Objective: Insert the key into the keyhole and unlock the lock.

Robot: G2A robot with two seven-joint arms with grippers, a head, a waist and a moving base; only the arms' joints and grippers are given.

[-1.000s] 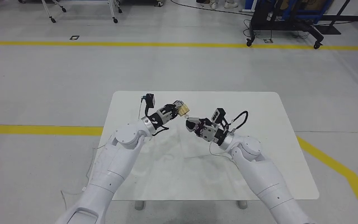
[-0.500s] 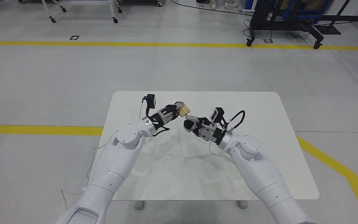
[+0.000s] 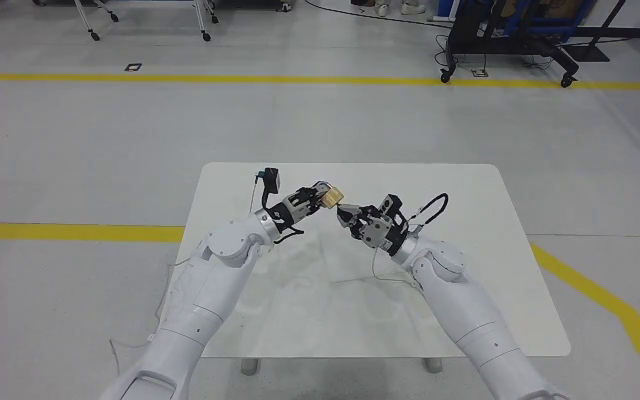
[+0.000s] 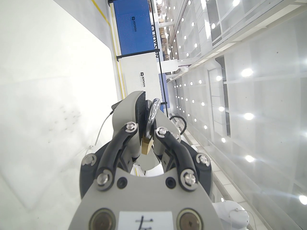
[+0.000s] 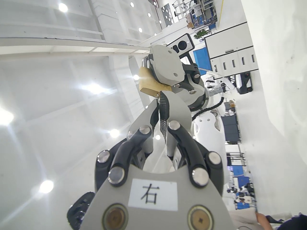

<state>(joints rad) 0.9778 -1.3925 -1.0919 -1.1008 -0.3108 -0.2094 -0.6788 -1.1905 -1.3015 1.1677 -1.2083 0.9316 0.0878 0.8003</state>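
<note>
A brass padlock (image 3: 331, 194) with a silver shackle hangs above the middle of the white table (image 3: 470, 300), and my left gripper (image 3: 320, 196) is shut on it. In the left wrist view the brass body (image 4: 146, 146) sits between the fingers and the shackle (image 4: 152, 114) lies against a pad. My right gripper (image 3: 349, 212) is just right of the lock, shut on a thin key. In the right wrist view the key (image 5: 158, 98) sticks out from the right gripper (image 5: 161, 105) and its tip meets the underside of the padlock (image 5: 149, 84). I cannot tell how deep the key sits.
A thin cable (image 3: 385, 281) lies on the table under the right arm. Both grippers are held well above the tabletop. A dark wheeled rack (image 3: 510, 40) stands far off on the floor behind the table.
My right gripper has moved level toward the padlock, bringing the key's tip against the lock's base. The left gripper has held the lock almost still.
</note>
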